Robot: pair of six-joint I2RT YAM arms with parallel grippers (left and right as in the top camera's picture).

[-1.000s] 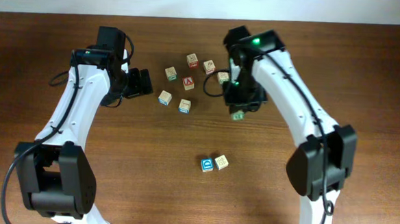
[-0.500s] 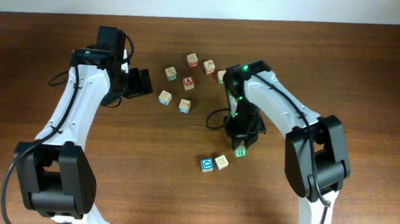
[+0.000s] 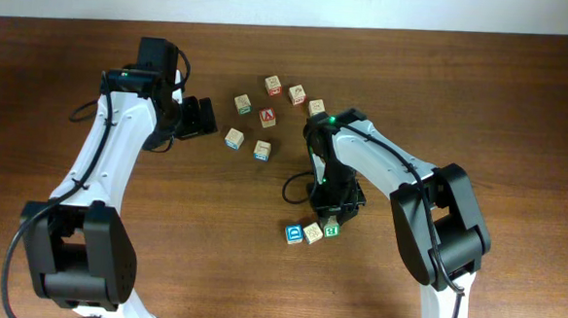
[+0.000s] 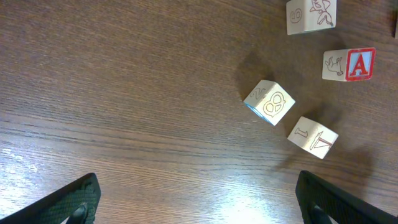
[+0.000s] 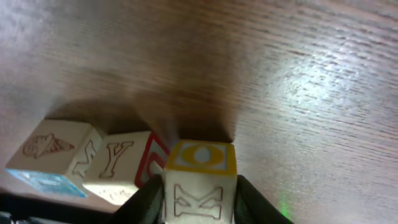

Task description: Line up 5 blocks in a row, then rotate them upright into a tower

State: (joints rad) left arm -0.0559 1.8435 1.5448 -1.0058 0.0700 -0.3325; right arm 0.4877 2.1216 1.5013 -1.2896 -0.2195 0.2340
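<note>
My right gripper is low over the table's front middle, its jaws against both sides of a block with a yellow O face and an engraved K. This block rests on the wood at the right end of a short row, touching a block with a Y; a blue-faced block ends the row. Other blocks lie at the back. My left gripper hangs wide open and holds nothing, left of that cluster.
A cube with a red A and red-marked cubes sit in the back cluster with another cube. The left wrist view shows several cubes ahead of the open fingers.
My right arm carried the block from beside the back cluster toward the front and lowered it at the right end of the row. The left arm has not moved.
</note>
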